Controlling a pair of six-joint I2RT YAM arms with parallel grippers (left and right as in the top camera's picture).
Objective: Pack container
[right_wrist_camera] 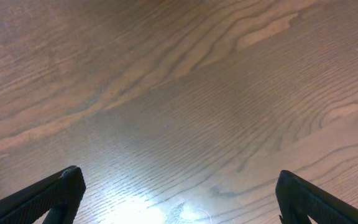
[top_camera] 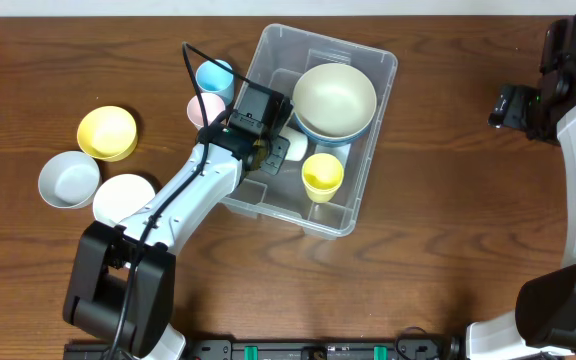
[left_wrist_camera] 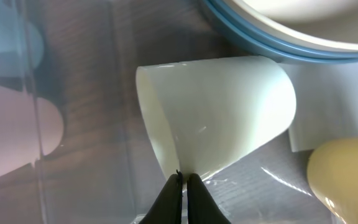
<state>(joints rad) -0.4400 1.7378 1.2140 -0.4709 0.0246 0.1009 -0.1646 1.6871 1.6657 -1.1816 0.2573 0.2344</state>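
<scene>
Starting far left on the table: pale grey bowl, yellow bowl just behind it, white bowl just right of the grey one, all three upright and close together. Next right, pink cup and blue cup stand outside the container, right beside its left wall. The container sits at table centre, turned a little off square, open side up. Left arm reaches up from the near edge and over the container's left wall. Left gripper is down inside, jaws pinched together on the rim of the white cup. That cup lies on its side on the container floor, mouth toward the left wall, base toward the right. Behind it, in the far part of the container, cream bowl is nested in a blue bowl. Yellow cup stands upright in the near right part, close to the white cup. White label shows on the floor between them. Far right, well apart from the container, right gripper hangs over bare wood, jaws wide apart, nothing between them.
</scene>
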